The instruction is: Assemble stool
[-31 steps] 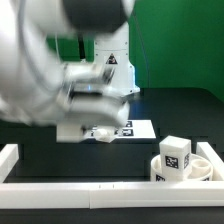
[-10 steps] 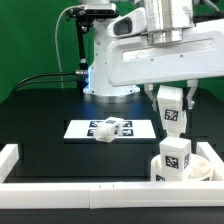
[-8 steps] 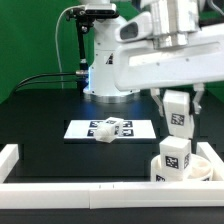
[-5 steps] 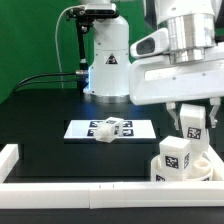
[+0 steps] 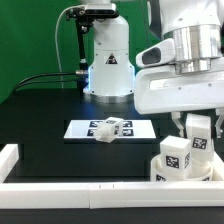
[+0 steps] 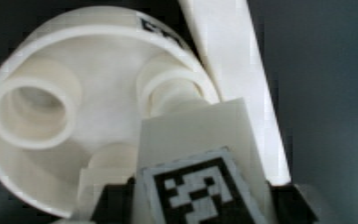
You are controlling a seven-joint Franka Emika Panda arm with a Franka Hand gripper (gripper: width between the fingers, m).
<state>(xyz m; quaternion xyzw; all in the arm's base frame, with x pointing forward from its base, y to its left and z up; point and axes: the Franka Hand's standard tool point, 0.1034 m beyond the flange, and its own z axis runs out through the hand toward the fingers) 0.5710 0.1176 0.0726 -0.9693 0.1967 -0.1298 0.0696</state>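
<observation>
We see the tool (image 5: 197, 127) pinching a short chunky white plastic leg (image 5: 200, 142) upright by its sides, just above the round thick white disc seat (image 5: 208, 168), which sits at five o'clock on the black desk (image 5: 40, 120) in the exterior view. A second tagged leg (image 5: 175, 157) stands on the seat at the held leg's seven o'clock, and a third leg (image 5: 108, 128) lies on the marker board (image 5: 78, 128) mid-desk.

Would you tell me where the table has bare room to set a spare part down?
The black table is bare between the marker board and the front rail, and toward the exterior view's left. The exterior view's right is crowded: the seat, its standing leg and the gripper holding a second leg.
</observation>
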